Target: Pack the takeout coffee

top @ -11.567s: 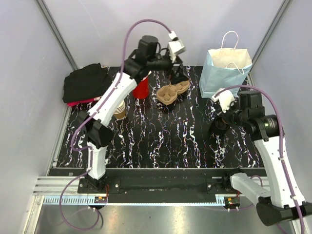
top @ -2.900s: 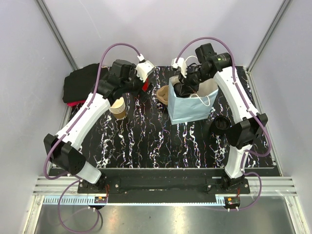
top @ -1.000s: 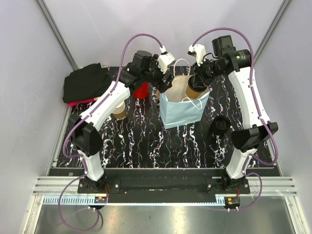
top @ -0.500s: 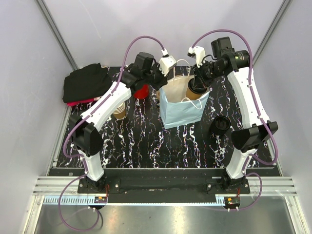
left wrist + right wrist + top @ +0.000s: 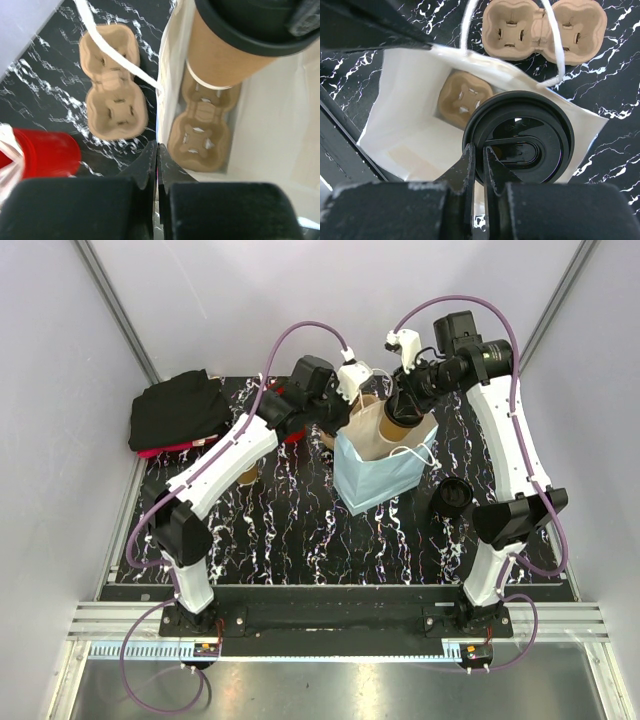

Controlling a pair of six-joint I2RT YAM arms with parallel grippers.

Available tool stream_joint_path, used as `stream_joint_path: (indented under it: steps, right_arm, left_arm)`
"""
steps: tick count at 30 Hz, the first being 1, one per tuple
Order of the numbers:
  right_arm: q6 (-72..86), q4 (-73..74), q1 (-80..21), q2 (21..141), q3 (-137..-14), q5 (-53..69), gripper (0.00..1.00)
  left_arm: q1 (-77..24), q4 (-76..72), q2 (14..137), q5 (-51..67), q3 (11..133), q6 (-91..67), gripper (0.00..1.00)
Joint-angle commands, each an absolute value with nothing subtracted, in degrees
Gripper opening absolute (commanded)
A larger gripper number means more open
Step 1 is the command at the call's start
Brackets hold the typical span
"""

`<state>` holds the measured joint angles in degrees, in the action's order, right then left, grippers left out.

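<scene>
The takeout coffee (image 5: 520, 145) is a tan paper cup with a black lid, hanging over the mouth of the light blue paper bag (image 5: 385, 472). My right gripper (image 5: 480, 150) is shut on the near rim of its lid. In the left wrist view the cup (image 5: 225, 55) hangs above a brown cup carrier (image 5: 202, 130) lying on the bag's floor. My left gripper (image 5: 158, 150) is shut on the bag's left wall at its top edge. From above, both grippers meet at the bag's mouth, left (image 5: 350, 408) and right (image 5: 405, 398).
A second pulp carrier (image 5: 545, 27) lies on the table behind the bag, a red cup (image 5: 45, 152) to its left. Black cloth (image 5: 180, 410) sits at the back left. A black round object (image 5: 455, 493) lies right of the bag. The bag's white handles (image 5: 120, 60) hang loose.
My left gripper moved right to the bag's left rim and shut on it. The bag has tilted and shifted slightly. The right gripper still holds the coffee above the opening.
</scene>
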<state>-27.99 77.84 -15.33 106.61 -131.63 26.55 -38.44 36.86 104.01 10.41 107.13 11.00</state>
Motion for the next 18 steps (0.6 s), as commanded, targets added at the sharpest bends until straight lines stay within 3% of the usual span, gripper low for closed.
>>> stream_joint_path:
  steps: [1,18]
  right_arm:
    - [-28.0,93.5,-15.9,106.7,-133.1,27.1,0.0]
    - [-29.1,93.4,-19.6,104.7,-124.7,25.4,0.0]
  left_arm:
    - [-38.9,43.1,100.6,6.9,108.4,5.1,0.0]
    - [-39.1,42.8,94.8,3.9,103.1,4.9,0.0]
